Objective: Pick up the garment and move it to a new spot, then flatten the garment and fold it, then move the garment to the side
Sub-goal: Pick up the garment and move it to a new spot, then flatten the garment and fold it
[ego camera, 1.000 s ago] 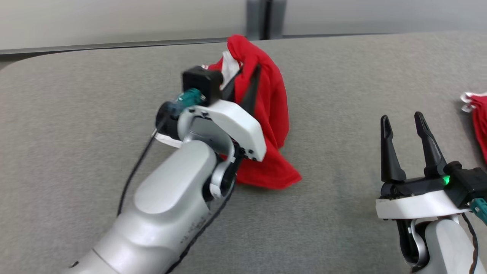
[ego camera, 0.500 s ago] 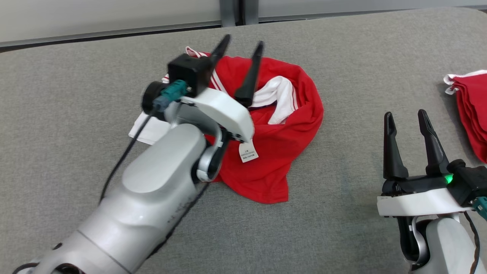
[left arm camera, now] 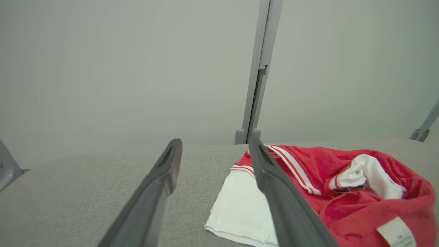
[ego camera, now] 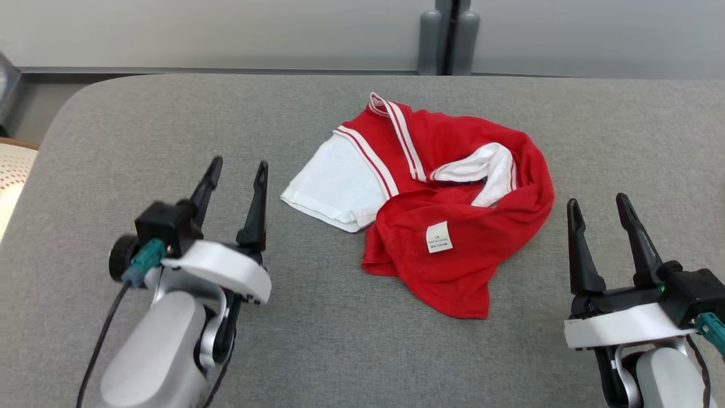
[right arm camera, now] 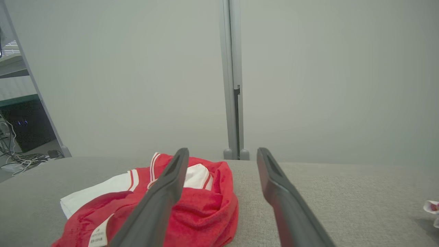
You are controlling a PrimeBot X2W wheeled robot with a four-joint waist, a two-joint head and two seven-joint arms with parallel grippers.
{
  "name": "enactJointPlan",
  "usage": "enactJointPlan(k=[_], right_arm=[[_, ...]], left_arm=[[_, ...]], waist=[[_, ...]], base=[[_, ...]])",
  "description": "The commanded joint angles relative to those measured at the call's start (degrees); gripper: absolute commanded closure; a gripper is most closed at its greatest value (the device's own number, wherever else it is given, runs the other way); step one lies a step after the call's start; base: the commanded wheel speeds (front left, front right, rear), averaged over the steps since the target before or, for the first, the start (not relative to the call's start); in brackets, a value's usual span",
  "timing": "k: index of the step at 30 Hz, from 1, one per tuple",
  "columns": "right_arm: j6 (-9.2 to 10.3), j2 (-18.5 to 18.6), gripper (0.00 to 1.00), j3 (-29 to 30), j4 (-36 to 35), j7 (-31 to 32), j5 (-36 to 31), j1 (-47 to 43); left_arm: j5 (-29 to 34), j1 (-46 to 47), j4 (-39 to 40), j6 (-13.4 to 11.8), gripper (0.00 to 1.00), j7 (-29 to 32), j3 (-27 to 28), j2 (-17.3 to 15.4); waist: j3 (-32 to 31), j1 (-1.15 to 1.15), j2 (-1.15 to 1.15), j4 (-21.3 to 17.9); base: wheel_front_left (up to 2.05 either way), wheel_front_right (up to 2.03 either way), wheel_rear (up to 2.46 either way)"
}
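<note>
Clearly, the left hand (ego camera: pixel 238 164) and right hand (ego camera: pixel 597 200) gape wide, gripping nothing, apart from the garment (ego camera: pixel 481 238).

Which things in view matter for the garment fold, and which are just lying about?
In the job:
red-and-white garment, crumpled on the grey table
left gripper and right gripper, jaws open, both apart from the cloth

Lying about:
grey post behind the table
pale dotted object at the table's left edge, unclear what
cables on the floor

Red-and-white garment (ego camera: pixel 453 209) lies crumpled mid-table, care label up.
</note>
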State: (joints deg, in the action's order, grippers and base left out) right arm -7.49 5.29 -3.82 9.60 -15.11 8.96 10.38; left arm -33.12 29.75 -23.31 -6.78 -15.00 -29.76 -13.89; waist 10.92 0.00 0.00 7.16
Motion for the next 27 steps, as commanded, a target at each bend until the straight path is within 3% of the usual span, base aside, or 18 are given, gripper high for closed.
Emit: enactJointPlan(k=[1,7,12,20,27], right_arm=[[-0.01,0.42,0.0,0.06,0.15,-0.06,0.16,-0.7],[-0.01,0.71,0.0,-0.95,1.72,-0.05,0.29,-1.95],[0.0,0.69,0.0,-1.45,1.85,-0.05,0.15,-1.61],[-0.01,2.39,0.0,-12.8,4.34,-0.05,-2.12,1.19],[0.0,3.57,0.0,-22.34,14.34,0.51,-3.84,6.59]], left_arm=[[0.95,-2.8,0.8,0.64,0.0,-0.22,1.65,0.57],[6.0,-13.68,5.05,4.01,0.0,-0.17,10.82,5.92],[10.02,-16.58,6.02,6.81,0.0,-0.18,15.4,9.39],[12.99,-15.66,4.56,9.84,0.0,-0.18,17.81,10.81],[9.97,-15.69,3.46,9.56,0.0,-0.18,14.8,10.86]], waist=[[-1.62,0.0,0.0,1.94],[-2.74,0.0,0.0,3.81],[-2.69,0.0,0.0,4.64],[-1.6,0.0,0.0,6.12],[0.04,0.0,0.0,8.89]], base=[[0.0,0.0,0.0],[0.0,0.0,0.0],[0.0,0.0,0.0],[0.0,0.0,0.0],[0.0,0.0,0.0]])
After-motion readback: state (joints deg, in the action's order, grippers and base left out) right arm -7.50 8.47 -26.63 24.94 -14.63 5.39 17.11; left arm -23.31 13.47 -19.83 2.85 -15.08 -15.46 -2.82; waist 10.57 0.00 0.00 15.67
